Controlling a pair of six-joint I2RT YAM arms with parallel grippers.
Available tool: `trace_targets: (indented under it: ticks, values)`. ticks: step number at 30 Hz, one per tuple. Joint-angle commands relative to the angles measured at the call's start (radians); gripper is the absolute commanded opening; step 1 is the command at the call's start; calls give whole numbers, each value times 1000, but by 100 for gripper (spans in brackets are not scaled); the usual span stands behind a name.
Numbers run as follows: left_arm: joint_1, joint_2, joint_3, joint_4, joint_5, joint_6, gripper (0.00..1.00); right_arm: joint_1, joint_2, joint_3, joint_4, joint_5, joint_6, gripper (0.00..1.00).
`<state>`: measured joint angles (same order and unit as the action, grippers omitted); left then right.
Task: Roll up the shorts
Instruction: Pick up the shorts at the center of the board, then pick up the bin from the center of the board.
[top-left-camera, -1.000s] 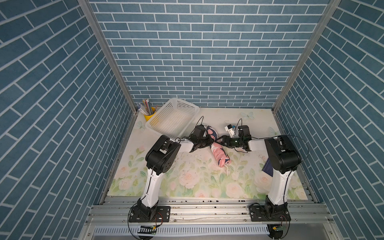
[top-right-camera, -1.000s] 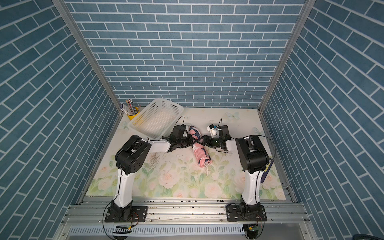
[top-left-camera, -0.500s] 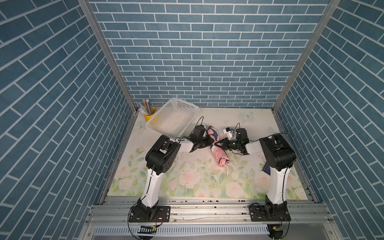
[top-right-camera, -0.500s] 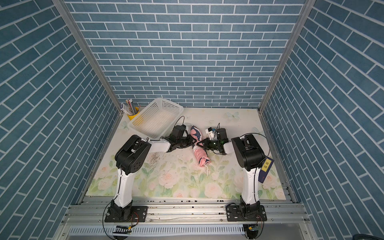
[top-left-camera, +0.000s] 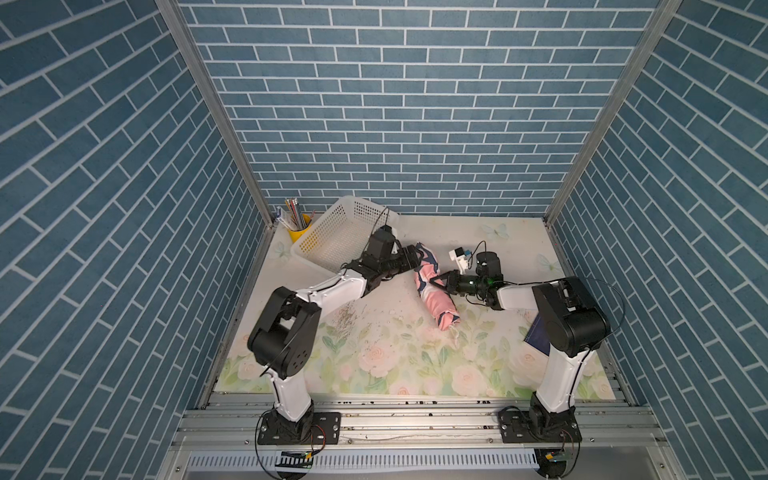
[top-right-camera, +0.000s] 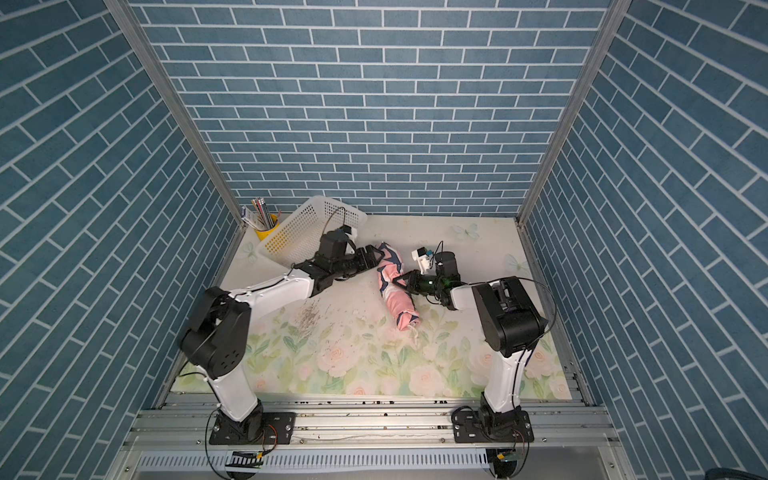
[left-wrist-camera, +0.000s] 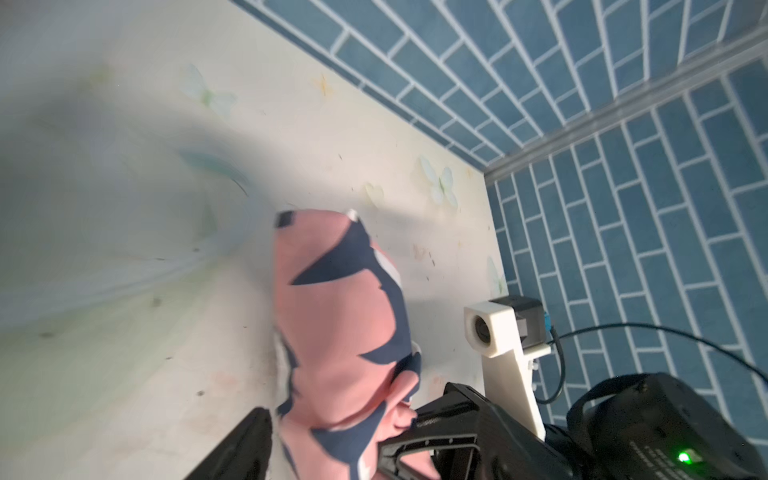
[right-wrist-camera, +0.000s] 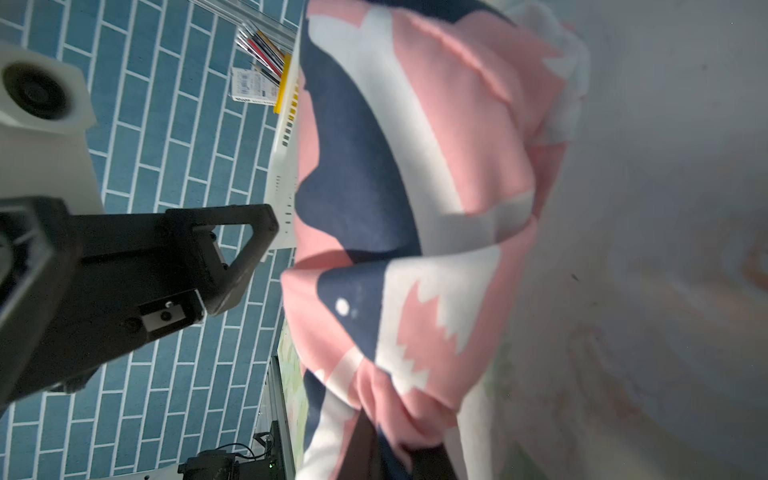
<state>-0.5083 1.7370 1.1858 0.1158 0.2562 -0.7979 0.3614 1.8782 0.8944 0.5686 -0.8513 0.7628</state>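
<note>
A: Where to look for the shorts (top-left-camera: 434, 293)?

B: Rolled into a long tube on the floral surface (top-left-camera: 374, 349), between the 2 arms, near the white basket (top-left-camera: 332, 237) but not touching.

A: And the right gripper (top-left-camera: 437, 282)?

B: Pinched tight on a fold at mid-roll, probably to stop the tube unwinding.

A: The left gripper (top-left-camera: 417, 258)?

B: Spread wide at the far end, clamping nothing; ready, perhaps, for a fresh bite.

A: Anything in the wrist views missing from above?

B: From the right wrist, fabric bunched between dark fingertips (right-wrist-camera: 363, 453), plus a gap beside the left gripper. From the right wrist too, the shark print. Only from above, the whole tube and a white cord (top-left-camera: 455, 334) at its near end.
</note>
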Motion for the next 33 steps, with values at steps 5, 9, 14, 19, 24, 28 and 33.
trace_targets:
  ticks: [5, 9, 14, 19, 24, 28, 33]
  values:
    - [197, -183, -77, -346, -221, 5, 93, 40, -120, 57, -114, 80, -53, 0]
    - [341, -240, -151, -357, -221, -3, 93, 64, -142, 91, -135, 98, -62, 0]
    - [422, -202, -129, -376, -215, 4, 90, 86, -150, 112, -163, 111, -77, 0]
    - [444, -129, -101, -364, -189, 1, 90, 88, -166, 107, -170, 120, -80, 0]
    - [448, -40, -65, -344, -188, 6, 75, 94, -172, 125, -170, 136, -73, 0]
    - [447, -41, -90, -329, -161, -1, 54, 110, -167, 165, -163, 167, -56, 0]
    - [431, -91, -154, -315, -126, -19, 34, 136, -136, 228, -107, 226, 4, 0]
